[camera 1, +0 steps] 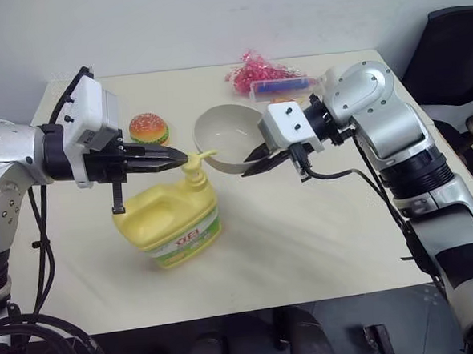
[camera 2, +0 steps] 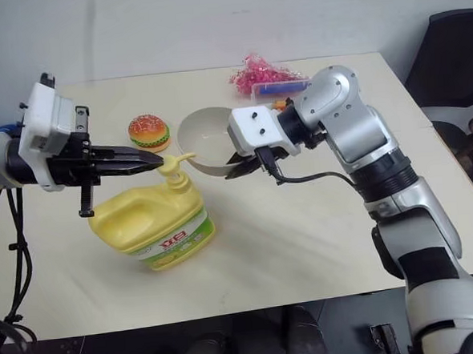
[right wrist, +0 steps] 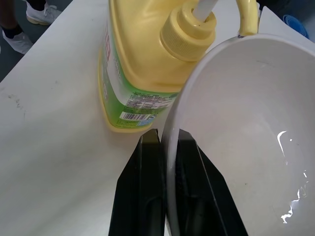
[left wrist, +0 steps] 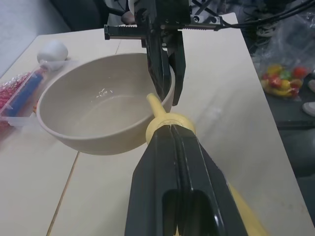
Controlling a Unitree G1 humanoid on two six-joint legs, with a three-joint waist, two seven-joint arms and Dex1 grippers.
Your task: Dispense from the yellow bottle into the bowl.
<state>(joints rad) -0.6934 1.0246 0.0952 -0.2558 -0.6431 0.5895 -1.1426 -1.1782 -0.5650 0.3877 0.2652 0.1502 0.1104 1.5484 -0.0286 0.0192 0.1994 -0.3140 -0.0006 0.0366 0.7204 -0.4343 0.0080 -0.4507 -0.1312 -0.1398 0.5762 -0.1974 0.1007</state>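
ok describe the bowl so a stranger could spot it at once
On the pale table, look near the middle, just beyond the yellow bottle. The bowl is round and plain beige, pinched at its rim by the right gripper and tilted under the bottle's spout, unlike the striped toy burger beside it.

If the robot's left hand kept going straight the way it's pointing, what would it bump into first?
Probably the yellow bottle's pump head, right at the shut left hand. Beyond its spout comes the bowl, gripped at the rim by the right hand.
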